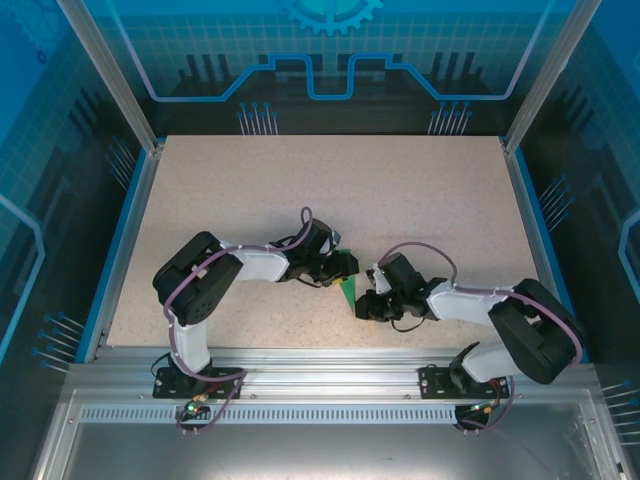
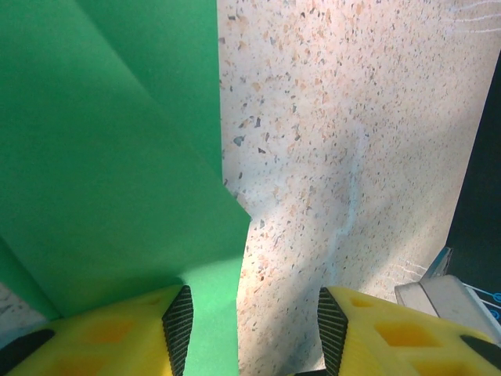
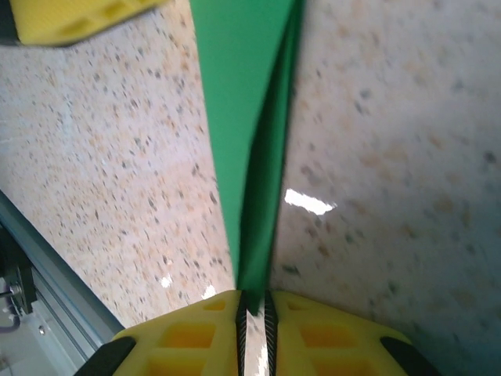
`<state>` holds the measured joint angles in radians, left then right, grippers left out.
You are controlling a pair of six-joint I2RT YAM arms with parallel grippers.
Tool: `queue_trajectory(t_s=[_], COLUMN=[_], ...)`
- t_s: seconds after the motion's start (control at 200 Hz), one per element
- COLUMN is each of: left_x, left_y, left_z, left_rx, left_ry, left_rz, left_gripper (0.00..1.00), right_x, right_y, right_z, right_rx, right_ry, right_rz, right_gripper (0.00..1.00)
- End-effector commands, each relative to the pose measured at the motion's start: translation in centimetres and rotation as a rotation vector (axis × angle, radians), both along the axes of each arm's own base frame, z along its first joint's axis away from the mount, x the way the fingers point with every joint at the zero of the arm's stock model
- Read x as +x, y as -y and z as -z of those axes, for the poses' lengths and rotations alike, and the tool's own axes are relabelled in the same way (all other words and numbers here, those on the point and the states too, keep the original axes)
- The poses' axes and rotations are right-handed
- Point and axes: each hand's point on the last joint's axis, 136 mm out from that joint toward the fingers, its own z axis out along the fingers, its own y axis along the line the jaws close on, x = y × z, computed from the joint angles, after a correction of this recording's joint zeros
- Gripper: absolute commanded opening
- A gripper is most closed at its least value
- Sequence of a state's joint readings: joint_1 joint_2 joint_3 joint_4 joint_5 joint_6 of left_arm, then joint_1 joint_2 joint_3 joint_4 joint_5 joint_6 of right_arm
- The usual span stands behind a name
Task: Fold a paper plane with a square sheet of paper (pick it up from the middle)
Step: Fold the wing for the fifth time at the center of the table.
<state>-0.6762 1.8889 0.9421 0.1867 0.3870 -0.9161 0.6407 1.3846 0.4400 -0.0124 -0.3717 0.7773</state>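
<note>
The green sheet of paper [image 1: 347, 292] lies folded in layers on the table between the two arms. In the right wrist view the sheet [image 3: 243, 117] narrows to a tip that runs into the gap of my right gripper [image 3: 254, 313], which is still slightly open around it. My left gripper [image 2: 254, 329] is open and low over the table. Its left finger [image 2: 133, 337] sits over the sheet's edge [image 2: 109, 172], and a strip of green and bare table show between its jaws. From above, the left gripper [image 1: 345, 268] and right gripper [image 1: 362, 303] meet at the paper.
The speckled tabletop [image 1: 400, 190] stretches behind and beside both arms. A metal rail [image 1: 330, 362] runs along the near edge, and blue panels wall in the sides and back. A finger of the left gripper [image 3: 70, 19] shows in the top-left corner of the right wrist view.
</note>
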Motion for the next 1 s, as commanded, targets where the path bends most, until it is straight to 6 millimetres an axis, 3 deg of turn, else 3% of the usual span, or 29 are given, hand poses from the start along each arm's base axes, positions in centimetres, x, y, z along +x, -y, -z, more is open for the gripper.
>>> queue_trajectory(t_s=[0.0,0.16,0.29,0.5,0.71,0.995], left_x=[0.2,0.2,0.2,0.2,0.3,1.5], left_y=[-0.5,-0.5,-0.4,-0.3,-0.2,-0.4], left_z=[1.3,1.3,1.1,1.0,0.2,-1.1], left_rx=[0.041,0.038,0.033,0.030,0.019,0.025], left_ry=[-0.019,-0.022,-0.022,-0.020,-0.005,0.049], left_rz=[-0.005,-0.005,-0.004,-0.004,0.003,0.034], left_gripper=[0.51,0.51,0.50,0.51,0.51,0.53], right_x=[-0.6,2.5,4.0,4.2,1.4,-0.6], right_y=[0.6,-1.4,-2.4,-1.9,0.9,2.6], right_z=[-0.7,-4.1,-4.3,-0.8,3.6,5.8], right_rx=[-0.016,0.072,0.093,0.033,-0.089,-0.153], right_ry=[-0.014,0.088,0.105,0.041,-0.069,-0.138], right_rz=[-0.003,0.036,0.054,0.090,0.088,0.063], right_gripper=[0.17,0.17,0.19,0.18,0.09,0.07])
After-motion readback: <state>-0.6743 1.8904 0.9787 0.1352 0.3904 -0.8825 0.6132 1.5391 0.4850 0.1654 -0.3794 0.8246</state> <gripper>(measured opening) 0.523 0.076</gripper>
